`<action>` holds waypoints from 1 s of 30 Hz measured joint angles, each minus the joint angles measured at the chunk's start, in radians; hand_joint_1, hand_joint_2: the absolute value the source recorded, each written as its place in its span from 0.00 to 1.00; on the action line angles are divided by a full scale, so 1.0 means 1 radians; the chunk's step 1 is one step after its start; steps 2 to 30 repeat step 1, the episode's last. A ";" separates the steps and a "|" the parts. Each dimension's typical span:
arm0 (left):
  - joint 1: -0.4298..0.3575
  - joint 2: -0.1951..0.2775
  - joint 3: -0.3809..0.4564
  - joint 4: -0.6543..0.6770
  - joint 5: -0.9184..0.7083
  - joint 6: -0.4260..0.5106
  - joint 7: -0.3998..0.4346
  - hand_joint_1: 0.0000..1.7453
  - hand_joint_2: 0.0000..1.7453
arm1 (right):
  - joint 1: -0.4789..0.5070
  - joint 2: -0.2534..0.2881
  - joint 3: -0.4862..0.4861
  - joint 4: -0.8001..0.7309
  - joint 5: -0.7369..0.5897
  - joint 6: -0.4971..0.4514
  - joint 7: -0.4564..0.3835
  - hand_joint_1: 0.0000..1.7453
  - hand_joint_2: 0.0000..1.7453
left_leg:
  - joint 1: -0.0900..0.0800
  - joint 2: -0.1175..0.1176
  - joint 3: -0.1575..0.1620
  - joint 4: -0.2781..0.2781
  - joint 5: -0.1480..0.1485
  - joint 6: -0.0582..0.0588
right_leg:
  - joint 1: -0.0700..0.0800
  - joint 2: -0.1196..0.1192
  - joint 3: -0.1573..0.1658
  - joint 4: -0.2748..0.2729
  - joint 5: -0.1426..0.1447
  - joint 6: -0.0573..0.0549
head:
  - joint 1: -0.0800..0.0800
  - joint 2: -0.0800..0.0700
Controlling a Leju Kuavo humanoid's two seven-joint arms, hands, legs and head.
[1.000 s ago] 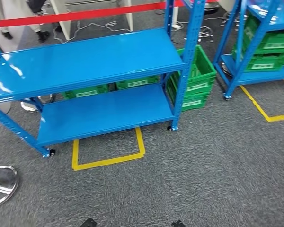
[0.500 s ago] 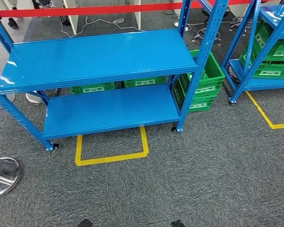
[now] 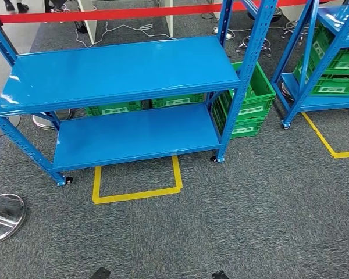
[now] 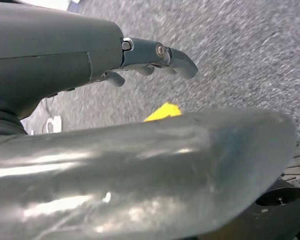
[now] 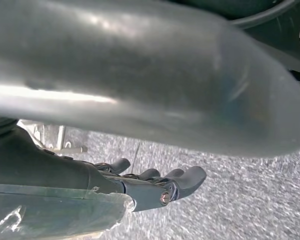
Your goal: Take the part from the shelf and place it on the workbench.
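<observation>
Where floor spreads — two shelves (image 3: 120, 75).

the left hand (image 4: 103, 60) has a smooth dark grey shell with a seam line and darker fingers (image 4: 167, 52) bearing a small silver screw. the right hand (image 5: 114, 185) is dark too, with a shiny screw, under a broad, glossy silver-grey thumb (image 5: 160, 75).

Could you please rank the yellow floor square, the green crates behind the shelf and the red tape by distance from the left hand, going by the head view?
The left hand hangs low at the robot's side, so depth decides:
1. Yellow square, on the carpet before the shelf.
2. Green crates, behind the lower board.
3. Red tape, far back.
</observation>
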State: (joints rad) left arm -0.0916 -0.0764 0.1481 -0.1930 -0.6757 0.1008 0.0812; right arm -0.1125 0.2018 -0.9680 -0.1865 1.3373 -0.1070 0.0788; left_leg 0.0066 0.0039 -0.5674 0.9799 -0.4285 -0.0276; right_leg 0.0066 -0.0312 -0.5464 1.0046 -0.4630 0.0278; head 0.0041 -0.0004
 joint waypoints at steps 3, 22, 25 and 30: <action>0.000 -0.001 0.005 0.000 0.003 0.001 0.003 0.00 0.00 | 0.000 0.000 -0.002 0.000 -0.002 0.001 0.000 0.00 0.00 | 0.000 0.000 0.000 0.000 0.000 0.000 | 0.000 0.000 0.000 0.000 0.000 0.000 | 0.000 0.000; 0.000 -0.001 0.005 0.000 0.003 0.001 0.003 0.00 0.00 | 0.000 0.000 -0.002 0.000 -0.002 0.001 0.000 0.00 0.00 | 0.000 0.000 0.000 0.000 0.000 0.000 | 0.000 0.000 0.000 0.000 0.000 0.000 | 0.000 0.000; 0.000 -0.001 0.005 0.000 0.003 0.001 0.003 0.00 0.00 | 0.000 0.000 -0.002 0.000 -0.002 0.001 0.000 0.00 0.00 | 0.000 0.000 0.000 0.000 0.000 0.000 | 0.000 0.000 0.000 0.000 0.000 0.000 | 0.000 0.000; 0.000 -0.001 0.005 0.000 0.003 0.001 0.003 0.00 0.00 | 0.000 0.000 -0.002 0.000 -0.002 0.001 0.000 0.00 0.00 | 0.000 0.000 0.000 0.000 0.000 0.000 | 0.000 0.000 0.000 0.000 0.000 0.000 | 0.000 0.000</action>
